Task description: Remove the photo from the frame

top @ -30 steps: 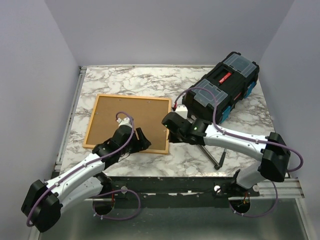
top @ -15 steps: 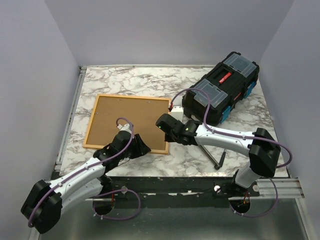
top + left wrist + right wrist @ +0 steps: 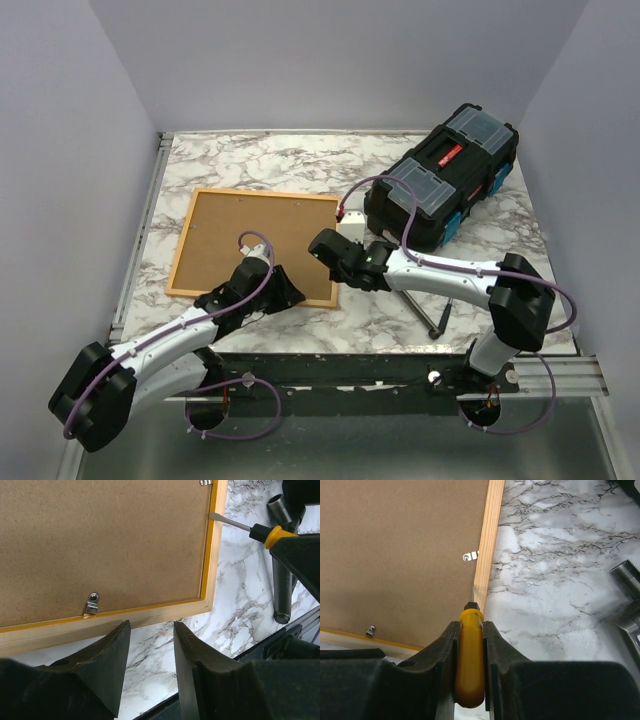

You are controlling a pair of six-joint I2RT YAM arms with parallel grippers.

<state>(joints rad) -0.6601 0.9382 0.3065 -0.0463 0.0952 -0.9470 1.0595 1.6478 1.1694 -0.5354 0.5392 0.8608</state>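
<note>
The frame (image 3: 180, 247) lies face down on the marble, its light wood back (image 3: 150, 616) up. The photo's brown back (image 3: 240, 222) fills it; the picture side is hidden. Small metal clips (image 3: 92, 602) (image 3: 470, 556) hold the board in. My right gripper (image 3: 470, 625) is shut on a yellow-handled screwdriver (image 3: 470, 655), its blade lying along the frame's right rail near a clip. My left gripper (image 3: 151, 625) hovers just off the frame's near rail by the near right corner, open, with only marble between its fingers.
A black toolbox (image 3: 445, 175) with blue latches stands at the back right. A dark metal rod (image 3: 281, 580) lies on the marble right of the frame, beside the right arm. The table's near edge and rail (image 3: 350, 352) run just on the near side of the left gripper.
My left gripper's jaws have narrowed and it has slid right along the frame's near rail. My right gripper moved only a little with the screwdriver, at the frame's right rail.
</note>
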